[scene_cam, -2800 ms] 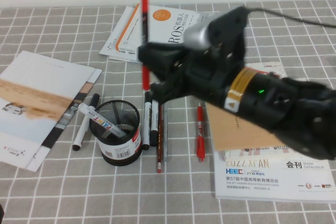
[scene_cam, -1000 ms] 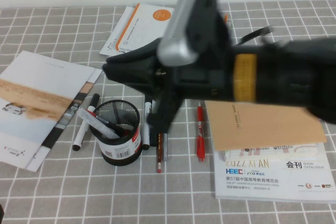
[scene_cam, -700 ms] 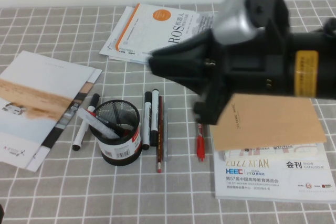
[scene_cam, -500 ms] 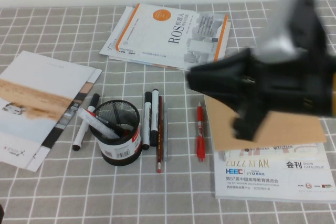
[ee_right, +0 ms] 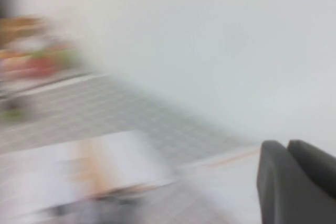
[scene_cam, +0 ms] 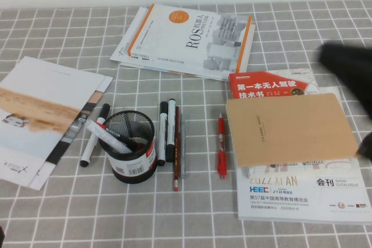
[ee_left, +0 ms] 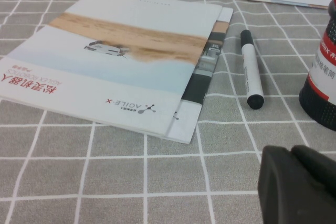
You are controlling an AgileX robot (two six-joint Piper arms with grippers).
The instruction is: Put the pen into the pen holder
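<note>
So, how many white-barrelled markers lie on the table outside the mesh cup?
3: one white-barrelled marker left of the round black wire-mesh cup, two side by side right of it. A fourth leans inside it. Left claw sits front-left; right claw, far right.

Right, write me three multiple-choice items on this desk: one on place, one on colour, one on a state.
1. Where is the pen? A in the pen holder; B flat on the cloth; C under a book.
2. What colour is the slim pen beside the brown notebook? A blue; B red; C green.
3. How is the left hand? A open; B shut on a marker; C shut, empty.

1 A: it leans inside the mesh cup, while the right hand is off at the table's right side, shut and empty.
2 B: it lies red just left of the notebook.
3 C: it sits low over the cloth near the holder, with nothing between its fingers.
</note>
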